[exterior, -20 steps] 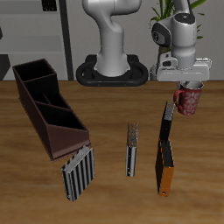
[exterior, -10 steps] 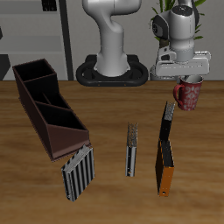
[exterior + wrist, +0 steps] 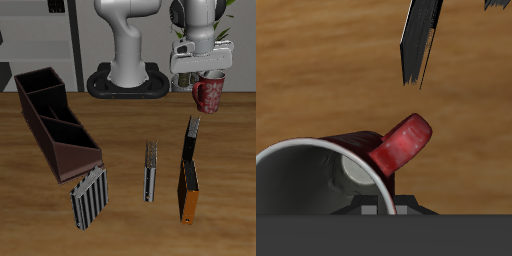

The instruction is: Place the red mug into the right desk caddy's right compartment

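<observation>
The red mug point(image 3: 209, 94), red with white speckles, hangs upright from my gripper point(image 3: 211, 78), lifted well above the table. The gripper is shut on the mug's rim. In the wrist view the mug's pale inside and rim point(image 3: 306, 185) and its red loop handle point(image 3: 402, 143) fill the frame close to the camera. The right desk caddy point(image 3: 53, 120), long, dark brown with maroon sides and inner dividers, lies across the table from the mug. Its end section nearest the table's front edge point(image 3: 75, 151) and the one farthest back point(image 3: 38, 85) are both open on top.
A small grey-and-white striped box point(image 3: 88, 197) stands in front of the caddy. A narrow grey book point(image 3: 151, 170) lies mid-table. A black-and-orange book point(image 3: 189, 178) stands below the mug and also shows in the wrist view point(image 3: 421, 40). The robot base point(image 3: 127, 80) is behind.
The gripper has risen with the red mug, lifting it clear of the table, and has shifted slightly toward the table's middle.
</observation>
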You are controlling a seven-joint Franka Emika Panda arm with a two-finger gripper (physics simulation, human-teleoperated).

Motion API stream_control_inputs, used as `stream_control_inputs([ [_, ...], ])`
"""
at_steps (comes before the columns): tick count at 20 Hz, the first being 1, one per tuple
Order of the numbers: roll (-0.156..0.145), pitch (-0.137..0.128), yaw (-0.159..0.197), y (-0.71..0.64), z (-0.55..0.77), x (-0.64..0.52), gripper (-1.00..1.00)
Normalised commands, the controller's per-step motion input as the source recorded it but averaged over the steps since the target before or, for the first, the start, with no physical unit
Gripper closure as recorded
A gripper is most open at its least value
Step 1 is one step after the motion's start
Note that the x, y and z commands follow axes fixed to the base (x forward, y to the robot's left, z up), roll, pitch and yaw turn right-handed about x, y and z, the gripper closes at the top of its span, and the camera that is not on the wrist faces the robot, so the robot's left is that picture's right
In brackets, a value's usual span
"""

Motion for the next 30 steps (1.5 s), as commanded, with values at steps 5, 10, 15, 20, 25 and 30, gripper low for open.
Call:
stream_control_inputs([
  [5, -0.005, -0.007, 0.069, -0.26, 0.27, -0.09, 1.00],
  [10, -0.013, -0.025, 0.047, -0.26, 0.35, -0.15, 1.00],
  [15, -0.013, -0.011, 0.063, -0.34, 0.29, -0.19, 1.00],
  [20, -0.062, -0.040, 0.027, -0.47, 0.30, -0.16, 1.00],
  [25, -0.094, 0.009, 0.056, -0.60, 0.25, -0.08, 1.00],
  [30, -0.053, -0.014, 0.021, -0.36, 0.17, -0.08, 1.00],
])
